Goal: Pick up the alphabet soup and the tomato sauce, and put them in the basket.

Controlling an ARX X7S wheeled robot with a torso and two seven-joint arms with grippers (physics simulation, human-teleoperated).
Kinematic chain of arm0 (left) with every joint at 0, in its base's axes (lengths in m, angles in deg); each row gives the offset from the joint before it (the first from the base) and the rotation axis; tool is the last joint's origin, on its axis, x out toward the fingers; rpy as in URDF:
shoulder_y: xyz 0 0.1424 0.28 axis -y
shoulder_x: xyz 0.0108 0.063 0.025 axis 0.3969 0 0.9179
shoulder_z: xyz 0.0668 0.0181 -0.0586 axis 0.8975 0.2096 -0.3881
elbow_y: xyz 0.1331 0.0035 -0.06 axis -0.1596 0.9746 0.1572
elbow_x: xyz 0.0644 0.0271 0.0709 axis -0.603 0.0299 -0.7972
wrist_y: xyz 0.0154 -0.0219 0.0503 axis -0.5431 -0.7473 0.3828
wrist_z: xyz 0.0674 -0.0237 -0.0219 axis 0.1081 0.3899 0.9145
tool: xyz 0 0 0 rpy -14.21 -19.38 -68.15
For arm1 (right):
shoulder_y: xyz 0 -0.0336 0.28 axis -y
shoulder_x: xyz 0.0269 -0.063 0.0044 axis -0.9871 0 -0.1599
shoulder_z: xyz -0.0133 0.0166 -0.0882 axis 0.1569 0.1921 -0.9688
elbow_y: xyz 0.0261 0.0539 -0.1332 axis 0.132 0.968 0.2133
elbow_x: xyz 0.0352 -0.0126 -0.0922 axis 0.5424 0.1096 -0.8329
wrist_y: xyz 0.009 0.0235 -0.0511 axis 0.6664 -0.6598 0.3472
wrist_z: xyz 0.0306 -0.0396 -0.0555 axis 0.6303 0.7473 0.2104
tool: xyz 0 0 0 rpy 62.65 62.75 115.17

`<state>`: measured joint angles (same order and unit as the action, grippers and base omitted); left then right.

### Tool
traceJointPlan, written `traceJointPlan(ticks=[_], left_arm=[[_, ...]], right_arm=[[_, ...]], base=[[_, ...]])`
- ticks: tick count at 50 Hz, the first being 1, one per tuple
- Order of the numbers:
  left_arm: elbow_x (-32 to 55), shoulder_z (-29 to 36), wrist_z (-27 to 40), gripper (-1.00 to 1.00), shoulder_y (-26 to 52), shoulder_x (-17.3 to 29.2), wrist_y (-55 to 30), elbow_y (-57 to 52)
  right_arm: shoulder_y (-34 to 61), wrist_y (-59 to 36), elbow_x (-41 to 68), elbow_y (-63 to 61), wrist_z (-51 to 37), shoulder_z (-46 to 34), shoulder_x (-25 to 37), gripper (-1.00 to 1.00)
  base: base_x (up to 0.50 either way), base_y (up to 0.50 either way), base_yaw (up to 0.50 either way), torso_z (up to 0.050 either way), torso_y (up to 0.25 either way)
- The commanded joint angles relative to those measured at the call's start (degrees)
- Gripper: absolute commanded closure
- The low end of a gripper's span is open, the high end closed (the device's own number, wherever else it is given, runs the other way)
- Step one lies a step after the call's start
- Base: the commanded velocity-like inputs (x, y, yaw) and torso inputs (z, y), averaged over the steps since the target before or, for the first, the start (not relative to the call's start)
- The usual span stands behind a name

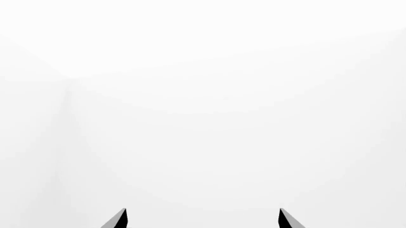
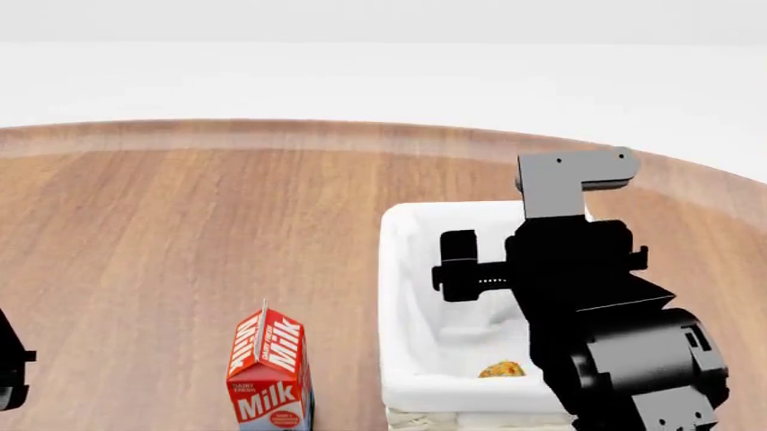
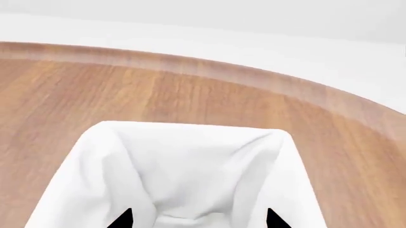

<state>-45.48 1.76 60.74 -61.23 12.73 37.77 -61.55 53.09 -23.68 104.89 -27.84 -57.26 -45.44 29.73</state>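
The basket (image 2: 401,269) stands on the wooden table at the centre right, its white cloth lining folded over the rim. My right arm (image 2: 587,296) hangs over its right half. In the right wrist view my right gripper (image 3: 198,219) is open and empty, its fingertips (image 3: 123,219) apart above the lining (image 3: 184,166). A small yellow-orange patch (image 2: 501,369) shows inside the basket by the arm; I cannot tell what it is. The tomato sauce is out of view. My left gripper (image 1: 203,219) is open and empty, facing only blank white.
A red and white milk carton (image 2: 269,373) stands upright left of the basket, near the front edge of the view. The round table's far rim (image 2: 359,135) curves across the back. A dark part of my left arm (image 2: 10,364) shows at the far left.
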Motion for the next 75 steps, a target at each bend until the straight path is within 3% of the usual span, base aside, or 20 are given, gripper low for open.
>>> traceJointPlan(ticks=[1,13,25,32,37,52,75], left_arm=[[0.01,0.16,0.14,-1.00,-0.17,0.06,0.42,0.35],[0.01,0.51,0.37,-1.00,0.30,0.30,-0.72,-0.47],[0.39,0.27,0.58,-1.00,0.46,0.64,-1.41,-1.09],[0.22,0.59,0.76,-1.00,0.48,0.68,-1.61,-1.43],[0.30,0.64,0.85,-1.00,0.69,0.79,-2.02,-1.78],[0.75,-0.45,1.27,-1.00,-0.37,1.30,-1.40,-2.33],[0.66,-0.01,1.64,-1.00,-0.23,1.52,-1.60,-2.40]], right_arm=[[0.85,-12.82,6.78,-22.00,-7.29,2.95,7.22,-1.00],[-3.66,-24.96,20.59,-42.99,-17.37,9.04,12.60,-1.00],[-7.87,-34.84,44.55,-58.40,-36.28,16.00,13.06,-1.00],[-9.67,-33.86,63.28,-66.72,-52.18,14.41,14.20,-1.00],[-10.81,-31.37,70.30,-71.42,-58.99,11.75,14.88,-1.00],[-19.68,-26.85,75.44,-79.59,-67.29,5.59,15.30,-1.00],[-37.31,-29.20,59.80,-77.33,-55.95,4.68,15.90,-1.00]], base=[[0.00,0.00,0.00,0.000,0.000],[0.00,0.00,0.00,0.000,0.000],[0.00,0.00,0.00,0.000,0.000],[0.00,0.00,0.00,0.000,0.000],[0.00,0.00,0.00,0.000,0.000],[0.00,0.00,0.00,0.000,0.000],[0.00,0.00,0.00,0.000,0.000]])
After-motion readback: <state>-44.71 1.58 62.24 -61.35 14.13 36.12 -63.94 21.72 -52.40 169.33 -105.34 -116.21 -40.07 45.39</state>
